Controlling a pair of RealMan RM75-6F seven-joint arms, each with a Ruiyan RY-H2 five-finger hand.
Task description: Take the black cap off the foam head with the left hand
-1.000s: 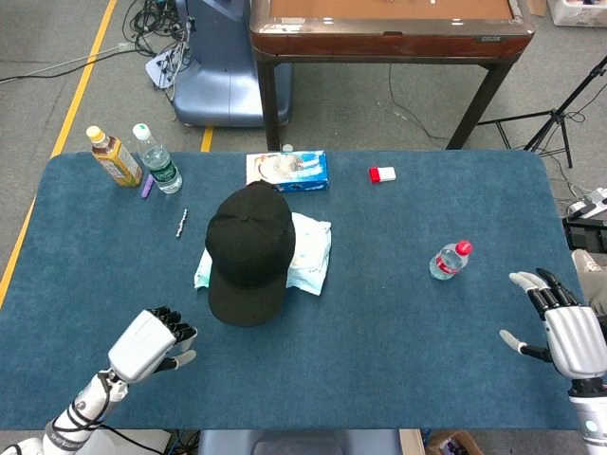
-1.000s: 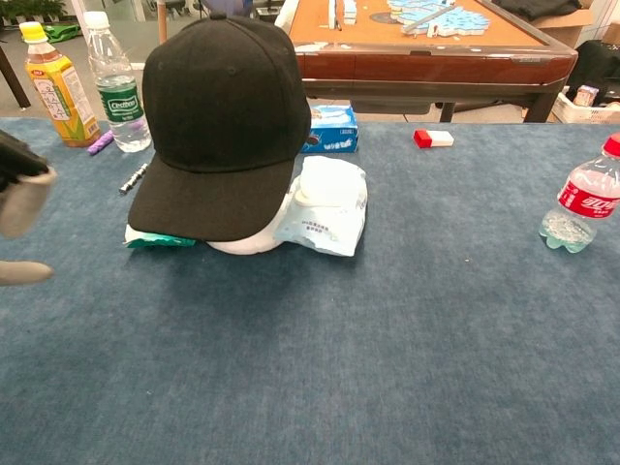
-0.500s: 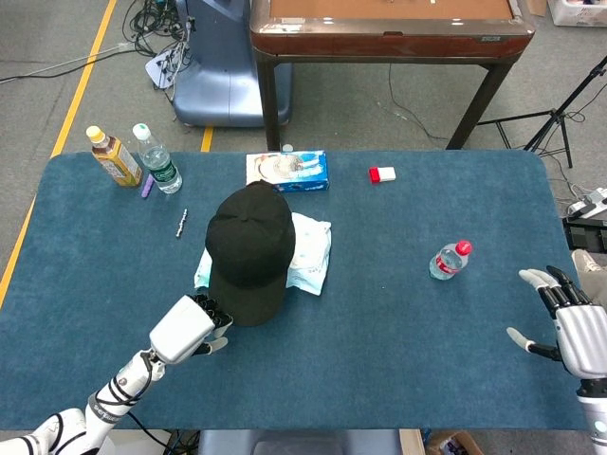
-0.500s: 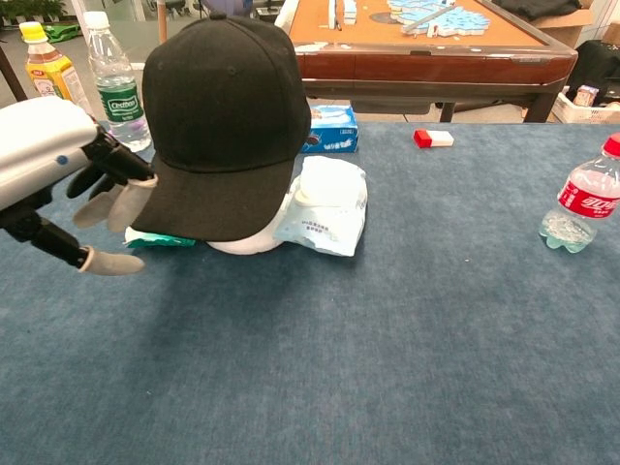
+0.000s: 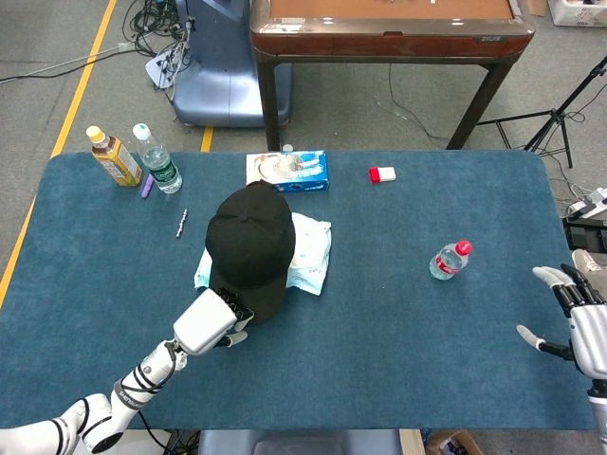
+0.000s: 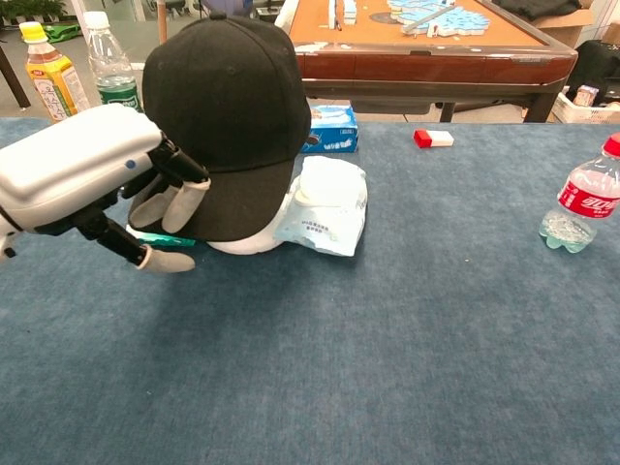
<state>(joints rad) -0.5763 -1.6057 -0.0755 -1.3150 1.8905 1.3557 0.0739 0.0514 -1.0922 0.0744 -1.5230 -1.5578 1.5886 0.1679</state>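
cap: black fabric baseball cap (image 6: 225,107) is sitting on the white foam head (image 6: 254,242), near table centre, brim pointing toward the robot. Only a sliver of the foam is showing under the brim in chest view.
left hand: white-shelled left hand (image 6: 116,184) is reaching in at the cap's brim from the robot's left side. Fingers (image 6: 174,203) are lying against the front-left edge of the brim, thumb below and apart from them; nothing is gripped yet. Head view is showing the hand (image 5: 211,320) right at the brim tip.
right hand: right hand (image 5: 580,320) is hovering at the table's right edge, fingers spread, holding nothing, well apart from the cap.
wipes: white soft pack of wet wipes (image 6: 329,205) is lying just beside the foam head on its right, touching it.
teal packet: thin teal packet (image 6: 160,238) is poking out from under the brim, on the left.
box: blue tissue box (image 5: 287,171) is sitting behind the cap.
bottles: yellow-capped tea bottle (image 5: 113,157) and clear green-label water bottle (image 5: 157,160) are standing upright at the far left corner; red-capped clear bottle (image 5: 449,261) is standing at right.
small items: red-and-white small block (image 5: 382,174) is sitting far centre-right; dark pen (image 5: 181,223) is lying left of the cap.
table: blue carpet-covered table (image 5: 398,341) is carrying all of it.
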